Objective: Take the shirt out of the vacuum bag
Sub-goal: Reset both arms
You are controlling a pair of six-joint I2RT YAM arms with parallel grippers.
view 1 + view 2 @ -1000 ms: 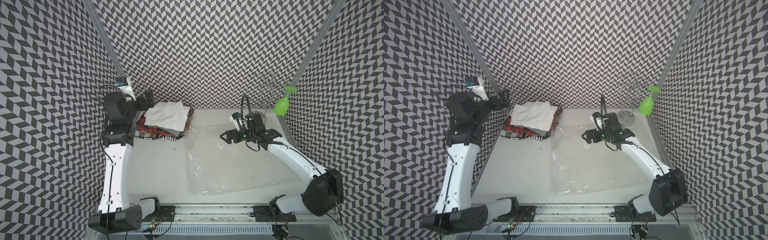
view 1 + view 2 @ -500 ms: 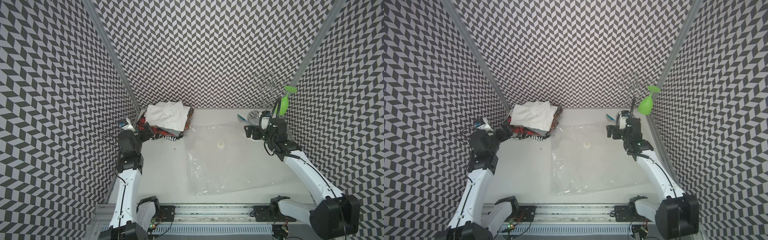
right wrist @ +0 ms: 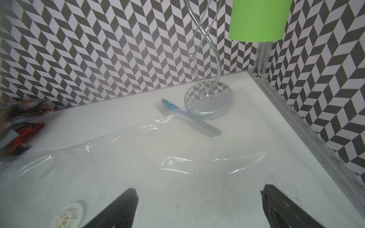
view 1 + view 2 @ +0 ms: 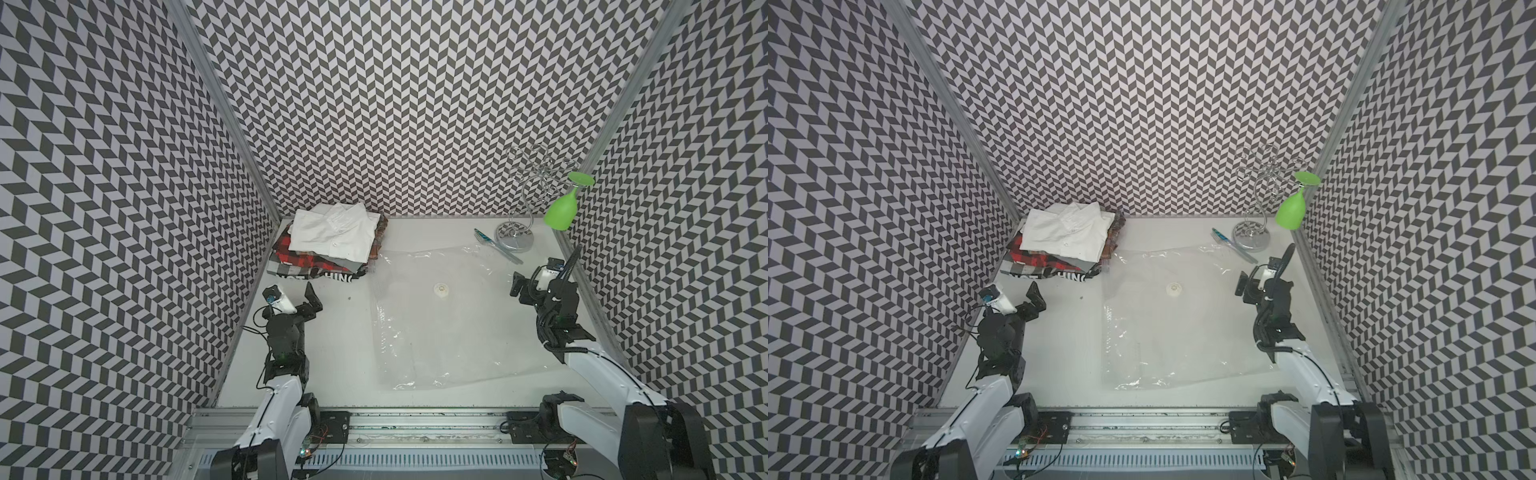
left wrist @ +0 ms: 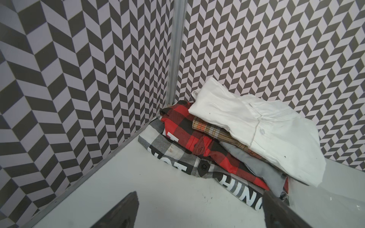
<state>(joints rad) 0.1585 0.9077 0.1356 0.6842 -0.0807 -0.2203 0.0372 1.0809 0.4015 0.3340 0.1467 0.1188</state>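
Note:
The vacuum bag point(image 4: 436, 328) point(image 4: 1167, 332) lies flat and clear on the table in both top views, its round white valve point(image 4: 440, 289) point(image 3: 68, 216) facing up. No cloth shows inside it. A folded white shirt point(image 4: 332, 232) point(image 4: 1065, 232) point(image 5: 266, 138) tops a pile of folded shirts in the back left corner, just outside the bag. My left gripper point(image 4: 301, 301) point(image 5: 200, 197) is open in front of the pile, holding nothing. My right gripper point(image 4: 521, 286) point(image 3: 198, 191) is open over the bag's right edge, also holding nothing.
Under the white shirt lie red plaid point(image 5: 197, 138), tan plaid, grey and lettered shirts. A wire glass rack point(image 4: 515, 237) with a hanging green glass point(image 4: 561, 210) stands back right. A fork point(image 3: 164, 108) and a blue-handled utensil lie by its base. Patterned walls enclose three sides.
The left arm dropped from high beside the pile and drew back toward the front. The right arm pulled away from the valve to the bag's right edge.

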